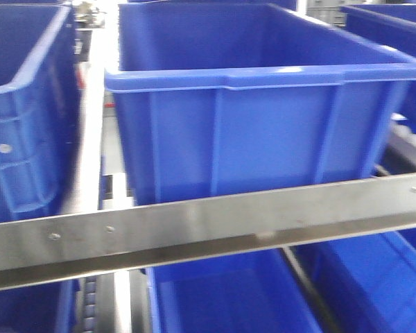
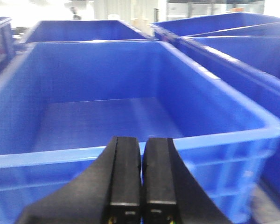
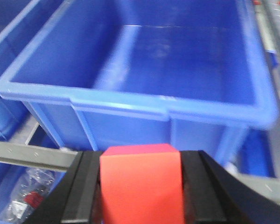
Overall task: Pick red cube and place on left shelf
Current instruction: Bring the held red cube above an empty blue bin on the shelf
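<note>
- While the left gripper [image 2: 141,144] points at a big blue bin [image 2: 214,135], its jaws are pressed together, barely a sliver between them.
- Over on the right, the right gripper [image 3: 140,161] has its jaws pinching the red cube [image 3: 141,186], gripped flat on both sides.
- So the cube's up in the air, just short of a second bin [image 3: 130,105] and its near rim, with a metal rail [image 3: 28,154] running below that bin.
</note>
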Controlling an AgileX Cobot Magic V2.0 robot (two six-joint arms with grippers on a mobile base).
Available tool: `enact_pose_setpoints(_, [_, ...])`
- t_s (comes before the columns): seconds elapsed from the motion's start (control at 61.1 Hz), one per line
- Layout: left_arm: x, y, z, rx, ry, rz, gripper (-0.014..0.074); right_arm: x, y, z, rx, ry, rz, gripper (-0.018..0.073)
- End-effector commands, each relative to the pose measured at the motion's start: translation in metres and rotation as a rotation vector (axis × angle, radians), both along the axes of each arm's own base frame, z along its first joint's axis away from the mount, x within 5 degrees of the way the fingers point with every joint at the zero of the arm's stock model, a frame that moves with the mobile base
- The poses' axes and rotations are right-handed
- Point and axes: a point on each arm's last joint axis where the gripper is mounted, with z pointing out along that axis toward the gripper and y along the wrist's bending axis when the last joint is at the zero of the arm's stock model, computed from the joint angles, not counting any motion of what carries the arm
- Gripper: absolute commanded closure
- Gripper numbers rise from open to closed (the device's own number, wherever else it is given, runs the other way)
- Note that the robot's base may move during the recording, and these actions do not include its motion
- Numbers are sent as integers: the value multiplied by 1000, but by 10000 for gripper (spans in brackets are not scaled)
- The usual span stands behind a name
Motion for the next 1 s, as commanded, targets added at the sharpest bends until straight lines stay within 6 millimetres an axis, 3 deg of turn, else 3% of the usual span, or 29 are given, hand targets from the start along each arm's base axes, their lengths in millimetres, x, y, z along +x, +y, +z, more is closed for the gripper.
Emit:
enact_pose_setpoints(0.0, [-1, 0, 0, -1, -76, 2, 495, 2, 0, 17, 35, -108, -6, 503])
enact_pose_setpoints(0.982, [-1, 0, 0, -1, -76, 2, 495, 2, 0, 17, 35, -108, -6, 503])
